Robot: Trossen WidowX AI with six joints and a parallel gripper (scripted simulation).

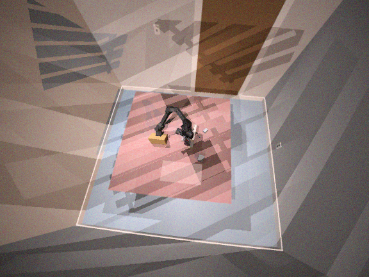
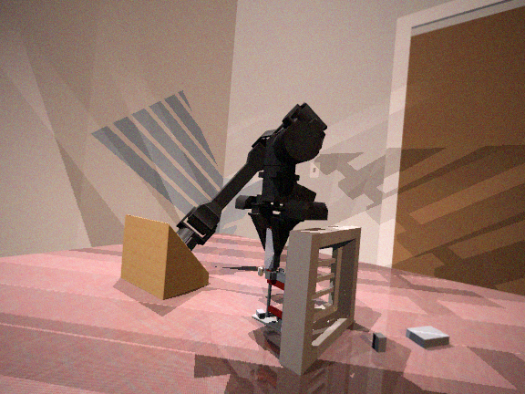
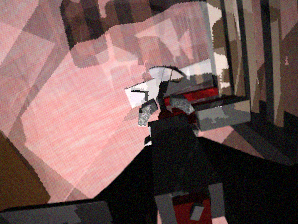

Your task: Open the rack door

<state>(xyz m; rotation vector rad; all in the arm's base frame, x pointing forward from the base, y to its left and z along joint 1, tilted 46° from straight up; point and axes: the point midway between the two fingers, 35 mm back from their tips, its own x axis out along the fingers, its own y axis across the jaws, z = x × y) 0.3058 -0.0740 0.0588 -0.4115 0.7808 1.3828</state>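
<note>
Pale beige walls (image 1: 173, 61) (image 2: 310, 55) meet at an upright corner, and a brown door (image 1: 237, 48) (image 2: 460, 160) stands in a white frame (image 1: 196, 48) (image 2: 396, 137). Blue-grey slanting bars of shadow (image 1: 67, 51) (image 2: 155, 146) cross one wall (rather like a slatted blind's), while more shadow stripes run over the door. From above, a pink surface (image 1: 138, 160) (image 2: 82, 319) (image 3: 75, 125) lies over a light blue floor (image 1: 198, 221), edged by a whitish skirting (image 1: 179, 238). Small outlet plates (image 1: 156, 29) (image 2: 313, 170) sit on the wall, and the light falls in hard-edged patches.

The upright frame (image 1: 192, 145) (image 2: 298, 292) blocks passage immediately beside the closed-in jaws (image 1: 187, 143) (image 2: 274, 266).
</note>
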